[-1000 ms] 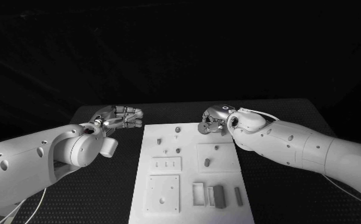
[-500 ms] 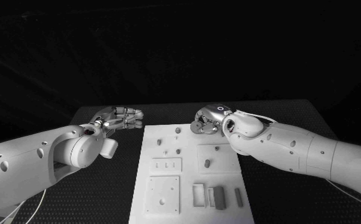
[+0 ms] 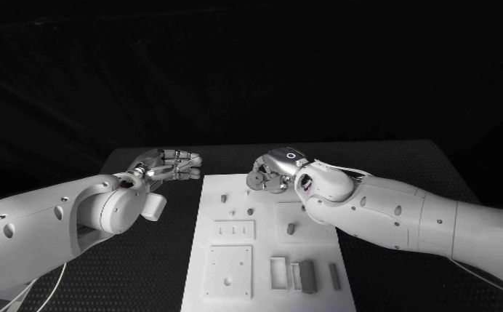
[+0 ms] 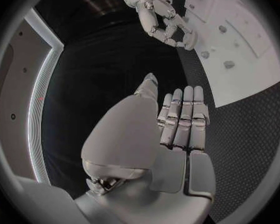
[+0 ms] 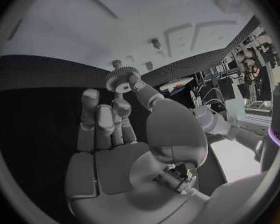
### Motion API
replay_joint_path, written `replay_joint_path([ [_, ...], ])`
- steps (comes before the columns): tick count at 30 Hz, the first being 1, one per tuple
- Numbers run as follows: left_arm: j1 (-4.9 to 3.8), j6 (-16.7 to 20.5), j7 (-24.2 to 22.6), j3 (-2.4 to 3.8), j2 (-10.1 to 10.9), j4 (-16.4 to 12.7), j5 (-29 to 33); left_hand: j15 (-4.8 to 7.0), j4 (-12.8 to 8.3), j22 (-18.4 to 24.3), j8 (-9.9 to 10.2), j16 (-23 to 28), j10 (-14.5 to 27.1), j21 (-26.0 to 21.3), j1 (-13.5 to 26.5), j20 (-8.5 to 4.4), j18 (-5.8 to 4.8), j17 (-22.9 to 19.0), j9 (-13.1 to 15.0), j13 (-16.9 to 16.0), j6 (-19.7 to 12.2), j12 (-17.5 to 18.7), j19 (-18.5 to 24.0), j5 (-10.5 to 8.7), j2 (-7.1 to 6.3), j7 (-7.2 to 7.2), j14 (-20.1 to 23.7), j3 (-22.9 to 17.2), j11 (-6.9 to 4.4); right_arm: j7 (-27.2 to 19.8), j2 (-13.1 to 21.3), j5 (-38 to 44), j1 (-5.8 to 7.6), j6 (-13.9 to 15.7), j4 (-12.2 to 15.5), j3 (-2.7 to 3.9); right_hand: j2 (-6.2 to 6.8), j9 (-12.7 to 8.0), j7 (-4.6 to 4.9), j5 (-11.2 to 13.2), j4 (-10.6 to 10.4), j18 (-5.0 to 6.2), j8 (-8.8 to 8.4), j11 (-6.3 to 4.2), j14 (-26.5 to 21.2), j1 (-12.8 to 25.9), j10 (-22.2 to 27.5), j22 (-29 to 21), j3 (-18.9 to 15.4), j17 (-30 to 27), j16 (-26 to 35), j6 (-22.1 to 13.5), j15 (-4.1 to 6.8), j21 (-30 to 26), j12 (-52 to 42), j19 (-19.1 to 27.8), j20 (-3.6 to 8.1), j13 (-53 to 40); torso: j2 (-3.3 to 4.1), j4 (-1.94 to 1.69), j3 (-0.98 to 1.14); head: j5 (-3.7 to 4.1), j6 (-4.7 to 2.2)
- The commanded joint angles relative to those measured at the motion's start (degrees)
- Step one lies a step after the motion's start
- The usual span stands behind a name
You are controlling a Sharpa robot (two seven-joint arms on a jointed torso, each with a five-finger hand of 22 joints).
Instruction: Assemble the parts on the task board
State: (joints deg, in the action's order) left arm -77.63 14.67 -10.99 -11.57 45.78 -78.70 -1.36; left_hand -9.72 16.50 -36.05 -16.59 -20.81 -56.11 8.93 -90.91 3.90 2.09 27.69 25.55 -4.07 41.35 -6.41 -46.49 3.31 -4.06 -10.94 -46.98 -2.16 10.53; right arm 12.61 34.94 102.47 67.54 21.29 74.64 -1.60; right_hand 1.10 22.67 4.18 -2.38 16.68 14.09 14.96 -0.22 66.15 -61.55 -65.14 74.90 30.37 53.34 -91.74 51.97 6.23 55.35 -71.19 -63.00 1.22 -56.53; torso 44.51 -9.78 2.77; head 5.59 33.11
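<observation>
the right hand (image 3: 275, 172) has moved across the far end of the board (image 3: 267, 283) over the last second, sliding from the board's right far corner toward its middle, so that it now hangs over the far edge near the pegs there. it pinches a small toothed gear (image 5: 119, 79) between thumb and a fingertip; the right wrist view shows the gear flat-faced and held clear of the white surface, with a couple of short pegs (image 5: 156, 43) beyond it. the remaining fingers are half curled beneath it.

the left hand (image 3: 168, 164) has stayed put, just off the board's left far corner above the bench (image 3: 147, 254). its fingers are held side by side and the left wrist view shows nothing in them, so it is part open and idle.

the shift suggests the gear is being carried to a peg on the far part of the board, and the step in hand looks like lining it up before lowering it. which peg is meant cannot be told from these views. the gear is not yet seated. nearer the robot, the grey blocks (image 3: 304, 274) lie loose beside the slots at the board's near end, so much of the assembly seems to remain. the next move will likely call for keeping the gear level as it comes down, since a tilted bore could catch on the peg.
</observation>
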Motion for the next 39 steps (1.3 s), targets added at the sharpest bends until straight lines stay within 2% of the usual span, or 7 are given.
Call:
replay_joint_path([
  [1, -0.05, -0.48, -0.45, 0.04, -0.04, -0.25, -0.34, -0.19, 0.08, -0.07, 0.23, 0.28, -0.35, -0.32, 0.41, 0.25, 0.88, 0.08, -0.09, 0.03, 0.41, 0.28, 0.0, -0.08, 0.22, -1.35, -0.04, 0.37, 0.16, 0.79, -1.1, 3.23, -0.15, 1.5, -0.8, -0.41, 0.45, 10.23, 1.93, -0.4, -0.05, 0.91, 1.57, -0.08, 0.28, -0.16, -0.36, 0.74, -0.11, -0.12, -0.06, 3.82, 0.0, 0.12, 0.26, -0.16, 0.27, 0.12, 0.0, 0.03, 0.01, 0.04, -0.03],
  [5, -0.05, -0.51, -0.48, 0.04, -0.18, -0.13, -0.35, -0.19, 0.08, -0.07, 0.23, 0.29, -0.36, -0.32, 0.4, 0.25, 0.88, 0.09, -0.1, 0.03, 0.42, 0.29, 0.0, -0.08, 0.22, -1.35, -0.04, 0.37, 0.16, 0.99, -2.71, 3.52, -0.36, 1.24, -1.89, -1.18, 0.55, 10.22, 1.93, -0.4, -0.04, 0.91, 1.52, -0.07, 0.34, -0.18, -0.39, 0.72, -0.09, -0.11, -0.03, 3.79, -0.01, 0.11, 0.3, -0.19, 0.29, 0.14, -0.01, -0.08, 0.05, 0.12, 0.0],
  [11, -0.05, -0.56, -0.46, 0.04, -0.23, -0.09, -0.35, -0.19, 0.08, -0.07, 0.24, 0.3, -0.36, -0.33, 0.39, 0.25, 0.88, 0.11, -0.11, 0.03, 0.42, 0.3, 0.0, -0.08, 0.22, -1.35, -0.05, 0.37, 0.16, 1.05, -4.28, 3.66, -0.49, 0.5, -3.02, -1.43, 0.56, 10.22, 1.94, -0.4, -0.06, 0.91, 1.5, -0.07, 0.3, -0.19, -0.42, 0.7, -0.06, -0.24, -0.01, 3.79, -0.01, 0.1, 0.33, -0.21, 0.3, 0.15, -0.07, -0.22, -0.06, 0.26, 0.15],
  [14, -0.05, -0.58, -0.47, 0.05, -0.25, -0.12, -0.35, -0.19, 0.08, -0.08, 0.24, 0.31, -0.37, -0.34, 0.39, 0.25, 0.88, 0.11, -0.11, 0.03, 0.42, 0.31, 0.0, -0.08, 0.22, -1.35, -0.05, 0.37, 0.16, 1.05, -5.17, 3.68, -0.64, 0.13, -3.69, -1.64, 0.56, 10.22, 1.94, -0.4, -0.07, 0.91, 1.49, -0.07, 0.34, -0.19, -0.43, 0.7, -0.05, -0.21, 0.0, 3.79, -0.01, 0.09, 0.34, -0.22, 0.31, 0.16, -0.03, -0.12, -0.07, 0.27, 0.05],
  [21, -0.06, -0.64, -0.4, 0.05, -0.4, -0.08, -0.35, -0.19, 0.09, -0.08, 0.24, 0.33, -0.37, -0.34, 0.39, 0.25, 0.88, 0.12, -0.12, 0.04, 0.43, 0.32, 0.0, -0.08, 0.23, -1.35, -0.06, 0.37, 0.16, 1.15, -7.51, 3.67, -1.92, -1.12, -6.13, -2.07, 0.64, 10.2, 1.97, -0.4, -0.13, 0.91, 1.42, -0.05, 0.19, -0.04, -0.46, 0.66, -0.08, -0.52, 0.04, 3.72, -0.03, 0.05, 0.41, -0.23, 0.3, 0.19, -0.03, -0.16, 0.04, 0.15, 0.12],
  [27, -0.06, -0.67, -0.41, 0.05, -0.37, 0.06, -0.35, -0.2, 0.09, -0.08, 0.25, 0.34, -0.37, -0.35, 0.39, 0.26, 0.88, 0.14, -0.13, 0.04, 0.43, 0.34, -0.01, -0.08, 0.23, -1.35, -0.06, 0.38, 0.16, 1.19, -8.22, 3.67, -2.41, -1.37, -7.85, -2.25, 0.74, 10.19, 2.0, -0.4, -0.19, 0.91, 1.35, -0.01, 0.05, 0.2, -0.47, 0.61, -0.12, -0.82, 0.11, 3.69, -0.06, -0.02, 0.5, -0.21, 0.28, 0.23, -0.12, -0.24, -0.06, 0.02, 0.42],
  [39, -0.06, -0.73, -0.4, 0.05, -0.36, 0.0, -0.35, -0.2, 0.1, -0.09, 0.26, 0.38, -0.38, -0.37, 0.4, 0.26, 0.87, 0.17, -0.14, 0.04, 0.43, 0.37, 0.0, -0.08, 0.22, -1.35, -0.06, 0.4, 0.17, 1.57, -8.41, 3.79, -2.46, -0.46, -8.22, -2.26, 0.78, 10.16, 2.02, -0.4, -0.15, 0.91, 1.26, 0.0, 0.16, 0.22, -0.49, 0.57, -0.06, -0.72, 0.16, 3.61, -0.08, -0.07, 0.56, -0.21, 0.29, 0.25, -0.03, -0.01, 0.02, -0.14, 0.43],
])
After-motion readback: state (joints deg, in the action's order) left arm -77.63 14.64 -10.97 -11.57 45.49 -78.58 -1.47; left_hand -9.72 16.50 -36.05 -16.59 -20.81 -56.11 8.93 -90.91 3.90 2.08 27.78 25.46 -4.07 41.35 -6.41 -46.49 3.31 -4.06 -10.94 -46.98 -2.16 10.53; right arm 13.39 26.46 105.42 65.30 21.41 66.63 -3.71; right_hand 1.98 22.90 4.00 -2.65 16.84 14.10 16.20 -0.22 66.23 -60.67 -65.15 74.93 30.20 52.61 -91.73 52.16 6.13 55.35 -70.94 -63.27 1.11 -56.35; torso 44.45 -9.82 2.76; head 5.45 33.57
